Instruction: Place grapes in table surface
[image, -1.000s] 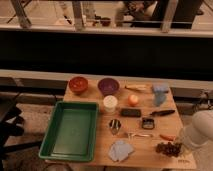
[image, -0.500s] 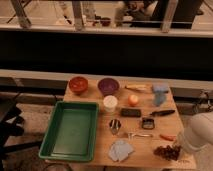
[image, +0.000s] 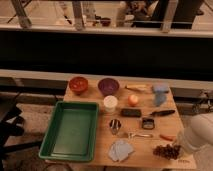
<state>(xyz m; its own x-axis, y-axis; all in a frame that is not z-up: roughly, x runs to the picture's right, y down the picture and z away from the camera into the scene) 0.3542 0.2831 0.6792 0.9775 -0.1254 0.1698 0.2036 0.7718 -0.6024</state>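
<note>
Green tray (image: 70, 131), orange bowl (image: 78, 84) and purple bowl (image: 108, 86) look unfilled; jaws (image: 181, 146), state untellable, beside grapes (image: 167, 150)

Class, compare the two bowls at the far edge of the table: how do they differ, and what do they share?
The orange-red bowl sits left of the purple bowl; they differ in colour. The purple bowl stands nearer the cream cup; the orange-red one is nearer the green tray. Both are round, upright and look alike in size. The gripper is far off, by the grapes.
</note>
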